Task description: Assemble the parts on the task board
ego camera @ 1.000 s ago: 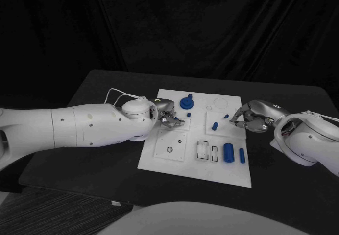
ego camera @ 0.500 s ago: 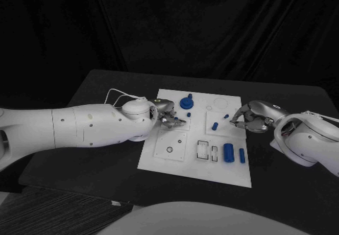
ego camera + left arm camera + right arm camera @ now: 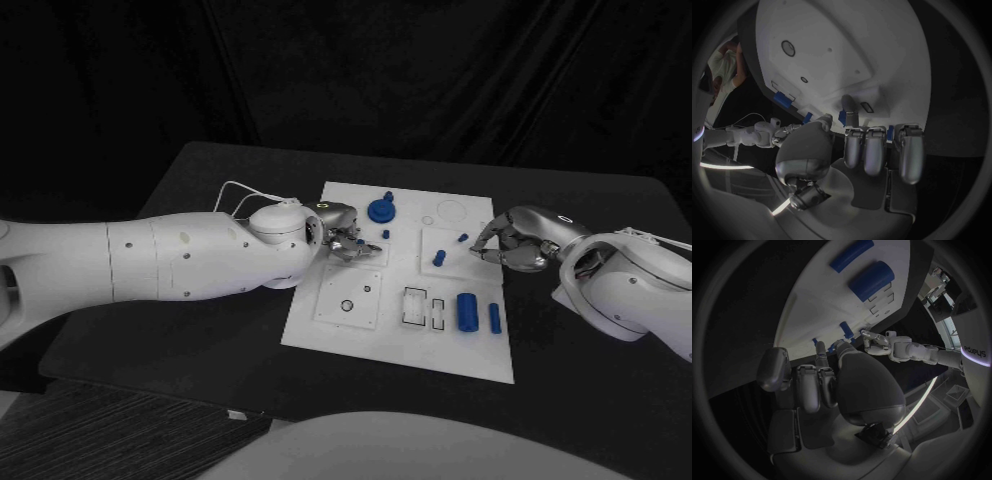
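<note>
The white task board lies in the middle of the table. My left hand is over the board's left part; thumb and fingers hold nothing, and a small blue part shows on the board behind them. My right hand hovers at the board's right edge with its fingers curled in and nothing in them. A small blue peg and a taller blue peg stand just left of it. A round blue knob sits at the far side. A thick blue cylinder and a thin one lie near the front right.
Another small blue peg stands beside the left hand. Rectangular slots and a round hole are open in the board's near half. The black table surrounds the board on all sides.
</note>
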You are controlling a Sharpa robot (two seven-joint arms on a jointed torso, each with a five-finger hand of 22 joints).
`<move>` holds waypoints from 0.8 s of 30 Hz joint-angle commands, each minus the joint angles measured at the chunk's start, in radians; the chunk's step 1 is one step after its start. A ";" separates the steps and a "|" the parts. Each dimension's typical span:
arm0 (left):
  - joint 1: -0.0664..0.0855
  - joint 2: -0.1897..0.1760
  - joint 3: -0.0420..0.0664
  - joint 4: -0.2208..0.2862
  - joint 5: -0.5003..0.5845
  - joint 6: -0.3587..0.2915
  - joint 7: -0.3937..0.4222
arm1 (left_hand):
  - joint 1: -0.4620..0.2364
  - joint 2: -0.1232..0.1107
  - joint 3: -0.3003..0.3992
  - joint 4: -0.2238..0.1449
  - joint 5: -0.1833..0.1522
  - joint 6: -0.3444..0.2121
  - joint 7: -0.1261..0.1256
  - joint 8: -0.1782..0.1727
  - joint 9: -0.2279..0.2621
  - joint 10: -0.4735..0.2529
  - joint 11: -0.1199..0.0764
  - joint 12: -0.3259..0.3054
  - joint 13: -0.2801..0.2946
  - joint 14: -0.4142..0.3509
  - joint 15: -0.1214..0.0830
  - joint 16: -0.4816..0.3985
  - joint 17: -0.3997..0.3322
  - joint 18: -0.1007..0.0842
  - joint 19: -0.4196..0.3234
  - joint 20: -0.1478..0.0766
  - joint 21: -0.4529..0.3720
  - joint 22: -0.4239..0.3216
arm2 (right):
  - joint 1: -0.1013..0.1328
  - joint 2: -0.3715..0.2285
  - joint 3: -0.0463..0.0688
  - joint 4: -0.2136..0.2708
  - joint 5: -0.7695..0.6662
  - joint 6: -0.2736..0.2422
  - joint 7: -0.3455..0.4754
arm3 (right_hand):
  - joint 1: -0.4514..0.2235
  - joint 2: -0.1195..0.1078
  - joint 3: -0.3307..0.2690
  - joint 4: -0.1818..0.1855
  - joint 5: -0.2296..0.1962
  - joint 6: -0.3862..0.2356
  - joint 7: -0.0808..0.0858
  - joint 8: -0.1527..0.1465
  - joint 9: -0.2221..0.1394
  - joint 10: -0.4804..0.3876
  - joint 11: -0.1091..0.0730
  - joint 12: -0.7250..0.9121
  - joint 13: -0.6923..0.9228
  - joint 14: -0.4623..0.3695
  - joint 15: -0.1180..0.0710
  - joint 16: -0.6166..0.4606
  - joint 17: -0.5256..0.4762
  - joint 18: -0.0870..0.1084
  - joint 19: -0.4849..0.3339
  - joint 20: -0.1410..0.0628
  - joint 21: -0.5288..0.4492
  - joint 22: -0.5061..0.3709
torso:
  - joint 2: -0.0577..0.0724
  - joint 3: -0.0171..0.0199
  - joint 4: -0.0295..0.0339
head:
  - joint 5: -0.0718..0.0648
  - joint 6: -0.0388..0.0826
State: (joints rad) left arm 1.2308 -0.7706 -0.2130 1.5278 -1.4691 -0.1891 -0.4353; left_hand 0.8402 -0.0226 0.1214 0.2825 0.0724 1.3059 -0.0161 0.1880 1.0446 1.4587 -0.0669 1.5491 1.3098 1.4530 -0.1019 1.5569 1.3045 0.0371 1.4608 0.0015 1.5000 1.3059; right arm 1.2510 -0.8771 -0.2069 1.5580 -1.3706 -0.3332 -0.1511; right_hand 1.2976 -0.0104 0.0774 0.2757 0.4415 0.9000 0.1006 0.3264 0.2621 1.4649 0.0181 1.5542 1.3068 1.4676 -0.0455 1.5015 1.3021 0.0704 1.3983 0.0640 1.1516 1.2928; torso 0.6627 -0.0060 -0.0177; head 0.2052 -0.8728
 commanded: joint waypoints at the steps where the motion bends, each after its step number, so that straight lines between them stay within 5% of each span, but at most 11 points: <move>1: -0.002 0.001 0.000 0.002 0.001 -0.027 0.034 | 0.006 -0.010 -0.064 0.005 -0.019 -0.001 -0.007 0.020 0.029 0.112 -0.014 0.022 0.261 0.118 -0.020 0.014 0.266 -0.018 0.075 -0.008 -0.006 0.231 | -0.003 0.000 0.001 -0.001 -0.002 0.004 -0.018 | 0.023 0.001 0.021 -0.005 0.020 -0.009 -0.002 0.014 0.016 0.106 0.003 0.017 0.264 0.071 0.001 -0.014 0.160 0.022 -0.007 0.001 -0.028 0.153 | 0.000 0.0004 0.0004 | 0.000 0.000; 6: -0.002 0.001 0.000 0.002 0.001 -0.043 0.041 | 0.025 0.002 -0.092 0.006 -0.018 0.000 -0.012 0.046 0.087 0.112 -0.018 0.022 0.261 0.118 -0.024 0.014 0.266 -0.018 0.075 -0.012 -0.007 0.232 | -0.004 0.000 0.001 -0.002 -0.002 0.003 -0.018 | 0.023 0.001 0.021 -0.005 0.020 -0.009 -0.002 0.014 0.016 0.106 0.003 0.017 0.264 0.071 0.001 -0.014 0.160 0.022 -0.007 0.001 -0.028 0.153 | 0.000 0.0006 0.0004 | -0.002 0.000; 9: -0.002 0.001 0.000 0.002 0.001 -0.049 0.042 | 0.044 0.017 -0.123 0.006 -0.017 0.001 -0.014 0.167 0.191 0.112 -0.020 0.022 0.261 0.118 -0.025 0.014 0.266 -0.017 0.074 -0.014 -0.010 0.232 | -0.004 0.000 0.001 -0.003 -0.002 0.003 -0.017 | 0.023 0.001 0.021 -0.005 0.020 -0.009 -0.002 0.014 0.016 0.106 0.003 0.017 0.264 0.071 0.001 -0.014 0.160 0.022 -0.007 0.001 -0.028 0.153 | 0.001 0.0004 -0.0005 | -0.002 0.000; 17: -0.002 -0.001 0.000 0.004 0.001 -0.051 0.030 | 0.059 0.027 -0.151 0.006 -0.016 0.017 -0.018 0.303 0.277 0.112 -0.022 0.022 0.261 0.118 -0.027 0.014 0.266 -0.018 0.076 -0.015 -0.008 0.234 | -0.005 0.001 0.001 -0.003 -0.002 0.007 -0.018 | 0.023 0.001 0.021 -0.005 0.020 -0.009 -0.002 0.014 0.016 0.106 0.003 0.017 0.264 0.071 0.001 -0.014 0.160 0.022 -0.007 0.001 -0.028 0.153 | 0.000 0.0005 -0.0007 | -0.002 0.000; 24: -0.002 -0.003 0.000 0.005 0.001 -0.042 0.020 | 0.061 0.045 -0.161 0.007 0.002 0.020 -0.020 0.335 0.307 0.112 -0.025 0.022 0.261 0.118 -0.029 0.014 0.266 -0.018 0.077 -0.017 -0.007 0.235 | -0.006 0.001 0.001 -0.004 -0.002 0.010 -0.019 | 0.025 0.001 0.022 -0.006 0.021 -0.008 -0.002 0.015 0.016 0.106 0.003 0.017 0.264 0.071 0.001 -0.015 0.158 0.022 -0.007 0.001 -0.029 0.153 | 0.000 0.0002 0.0002 | 0.000 0.000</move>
State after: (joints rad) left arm 1.2303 -0.7741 -0.2134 1.5305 -1.4689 -0.2263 -0.4184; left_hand 0.8989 0.0125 0.0220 0.2825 0.0732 1.3187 -0.0392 0.5055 1.2836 1.4624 -0.0738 1.5491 1.3098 1.4634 -0.1126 1.5569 1.3045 0.0371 1.4675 -0.0058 1.5000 1.3059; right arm 1.2475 -0.8762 -0.2069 1.5543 -1.3705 -0.3299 -0.1524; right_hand 1.2976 -0.0104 0.0774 0.2757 0.4415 0.9000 0.1005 0.3264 0.2623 1.4649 0.0181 1.5542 1.3068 1.4676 -0.0455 1.5014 1.3021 0.0705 1.3981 0.0639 1.1371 1.2928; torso 0.6627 -0.0057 -0.0181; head 0.2045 -0.8728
